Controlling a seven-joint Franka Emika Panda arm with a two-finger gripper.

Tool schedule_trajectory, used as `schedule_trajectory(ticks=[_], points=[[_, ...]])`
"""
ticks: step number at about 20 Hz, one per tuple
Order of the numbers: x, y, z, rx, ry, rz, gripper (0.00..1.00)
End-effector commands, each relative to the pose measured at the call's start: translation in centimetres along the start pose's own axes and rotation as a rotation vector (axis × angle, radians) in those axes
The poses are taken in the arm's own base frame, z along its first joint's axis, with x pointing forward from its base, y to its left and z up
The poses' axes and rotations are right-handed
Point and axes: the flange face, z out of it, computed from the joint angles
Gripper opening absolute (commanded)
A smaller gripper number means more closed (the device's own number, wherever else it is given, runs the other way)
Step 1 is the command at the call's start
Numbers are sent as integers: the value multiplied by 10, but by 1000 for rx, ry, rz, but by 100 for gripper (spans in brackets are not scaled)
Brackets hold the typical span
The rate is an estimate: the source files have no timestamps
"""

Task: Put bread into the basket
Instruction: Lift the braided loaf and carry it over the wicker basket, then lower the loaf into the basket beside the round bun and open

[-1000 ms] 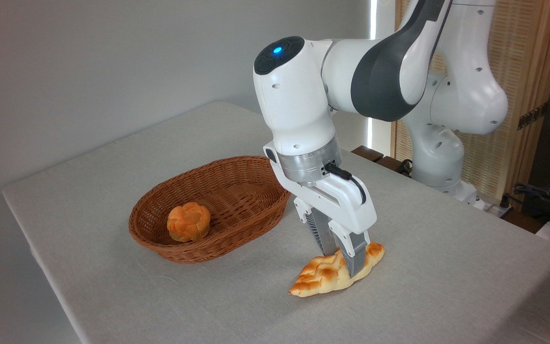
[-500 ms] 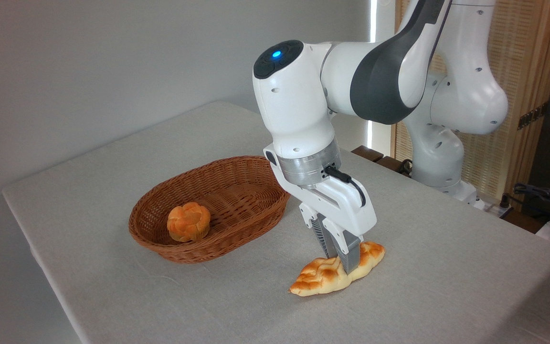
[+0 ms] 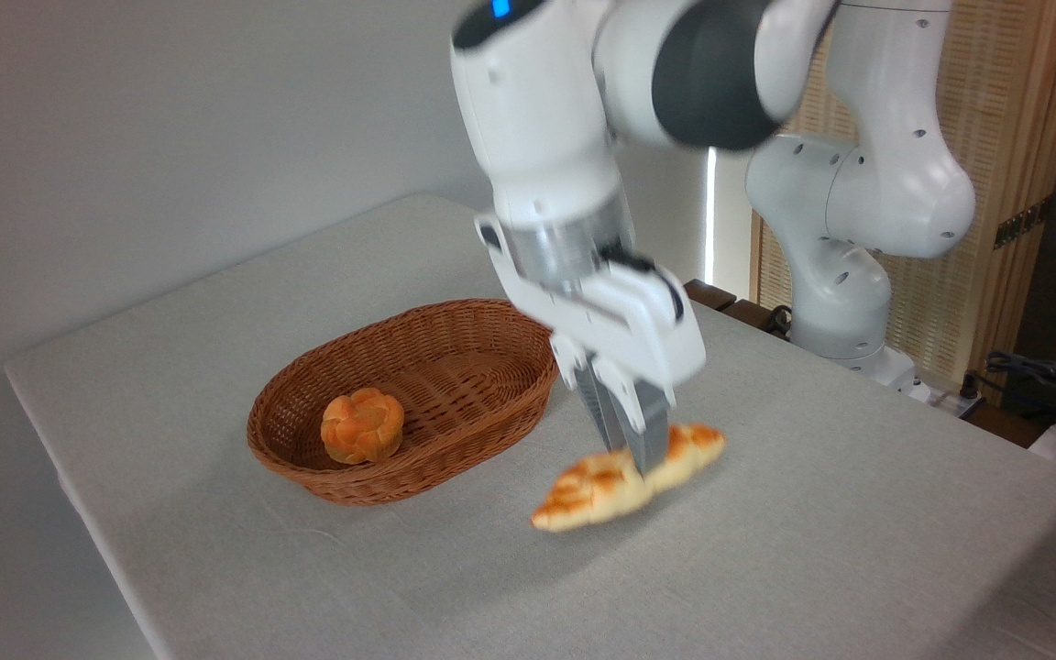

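Grey cloth covers the table point(image 3: 216, 568), plain wall behind. At left-centre sits the basket point(image 3: 455, 431) w/ a small round bun point(image 3: 362, 425) inside, near its left end. Right of it the gripper point(image 3: 631, 458) pinches the bread point(image 3: 624, 475) mid-length — loaf tilted, left tip lower, apparently just off the cloth, outside the basket. Arm blurred.

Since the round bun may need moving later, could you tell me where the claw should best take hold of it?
Grip the bun across its rounded middle, coming straight down from above. It sits upright in the basket near the left end, with the low wicker wall close beside it, so a side approach looks cramped. The knotted top looks lumpy; fingers on opposite flanks would probably hold better.
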Motion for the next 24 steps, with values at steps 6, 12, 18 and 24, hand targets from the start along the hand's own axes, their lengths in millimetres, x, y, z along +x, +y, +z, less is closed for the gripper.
schedule_trajectory(ticks=[6, 12, 18, 24], points=[[83, 67, -89, -112, 164, -4, 21], [158, 131, -61, -132, 75, -4, 25], [192, 136, -31, -142, 74, -16, 28], [195, 140, 1, -172, 17, -18, 61]])
